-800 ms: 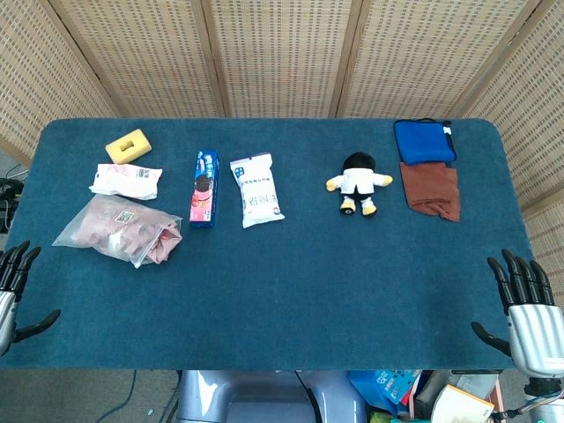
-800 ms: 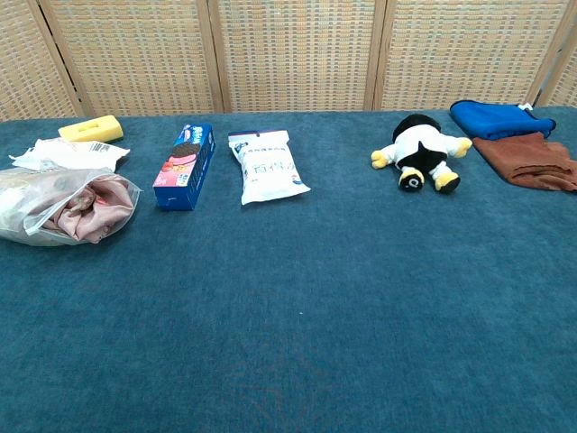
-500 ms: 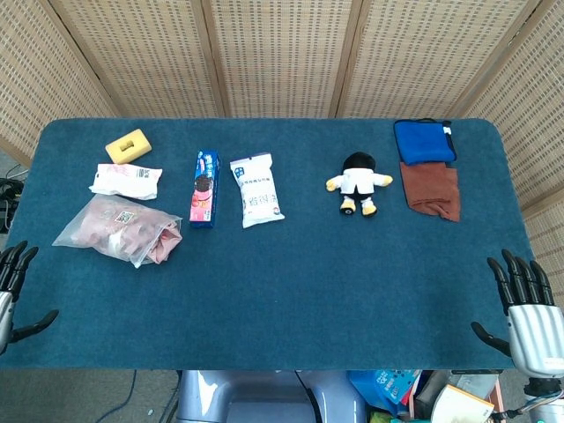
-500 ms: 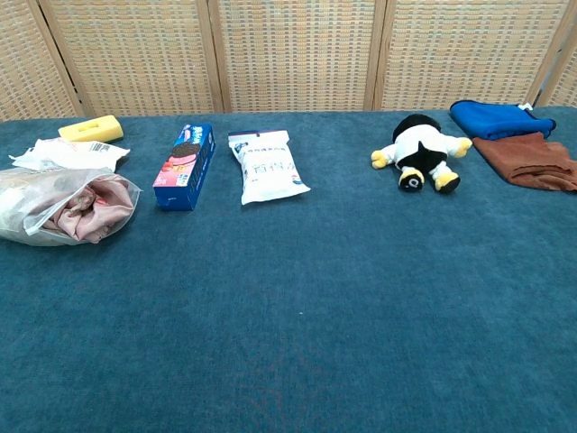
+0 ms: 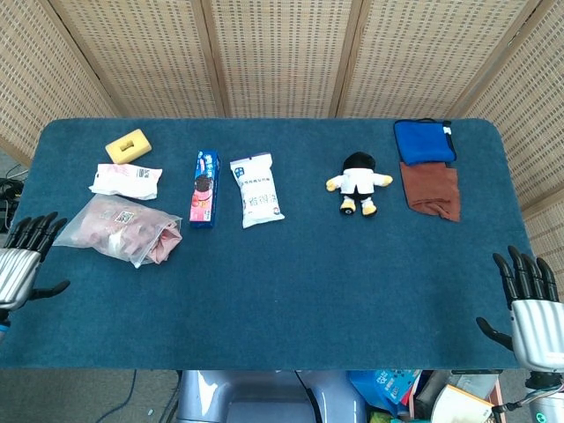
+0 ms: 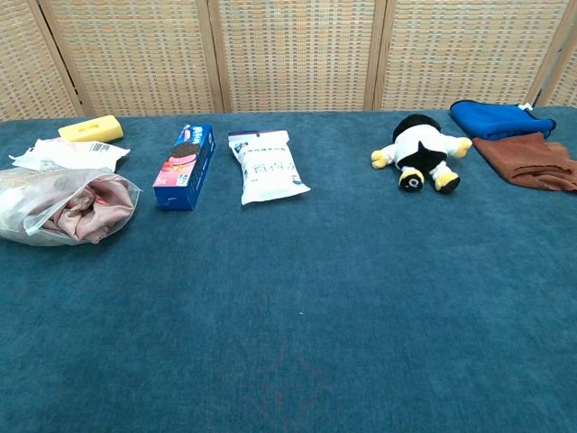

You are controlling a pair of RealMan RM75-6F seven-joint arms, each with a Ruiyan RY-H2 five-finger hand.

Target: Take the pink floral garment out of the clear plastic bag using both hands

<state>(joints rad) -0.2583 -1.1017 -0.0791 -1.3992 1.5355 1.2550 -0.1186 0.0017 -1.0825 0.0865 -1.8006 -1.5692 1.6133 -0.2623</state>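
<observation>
Woven cane screens back a table (image 5: 291, 300) covered in dark teal cloth. Near the table's left edge lies the clear plastic bag (image 5: 113, 226), flat on the cloth, with the pink floral garment (image 6: 86, 209) crumpled inside it. The bag's mouth appears to face the table's middle, where a fold of fabric pushes out.

Beside the left edge, near the bag but not touching it, the left hand (image 5: 21, 259) hovers with its fingers spread and nothing in them. By the front right corner, well apart from the bag, the right hand (image 5: 531, 308) is likewise spread and empty. Neither shows in the chest view.

Just behind the bag sits a white crinkled snack packet (image 5: 126, 180), and behind that a yellow sponge block (image 5: 129, 145). Toward the middle stand a blue biscuit box (image 5: 204, 188) and a white sealed pouch (image 5: 256, 189). Further right lie a black-and-white plush doll (image 5: 359, 183), a folded blue cloth (image 5: 424, 141) and a brown cloth (image 5: 431, 189).

The thin film looks slippery and slack, so a one-sided pull would likely drag bag and garment together across the cloth. The white packet nearly touches the bag and could be swept along. The right hand has the whole table to cross, so the biscuit box risks a knock on the way.
</observation>
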